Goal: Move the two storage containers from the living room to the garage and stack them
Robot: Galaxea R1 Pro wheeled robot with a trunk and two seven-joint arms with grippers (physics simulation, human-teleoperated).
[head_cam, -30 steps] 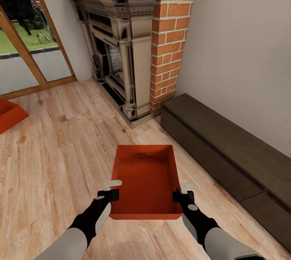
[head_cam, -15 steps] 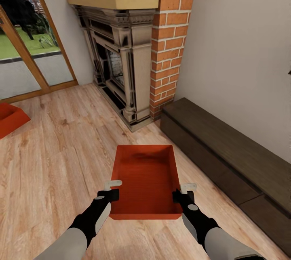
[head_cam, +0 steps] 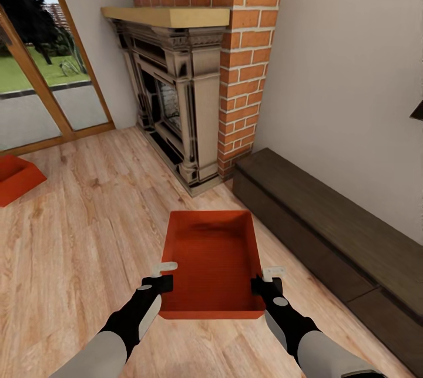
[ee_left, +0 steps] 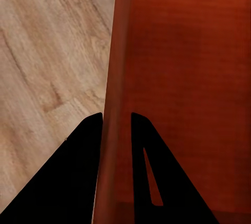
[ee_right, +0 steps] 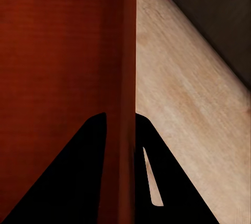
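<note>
Living-room planks lie under the container (head_cam: 212,260) we carry in front of the fireplace (head_cam: 176,102), left gripper (head_cam: 165,275) and right gripper (head_cam: 267,280) each clamped on a side wall, the other container (head_cam: 16,175) left of the fireplace; next, we judge, comes driving to the garage.

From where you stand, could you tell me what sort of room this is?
Most likely a living room: a brick fireplace with a wooden mantel, light wood-plank flooring, and a glazed door onto a lawn.
</note>
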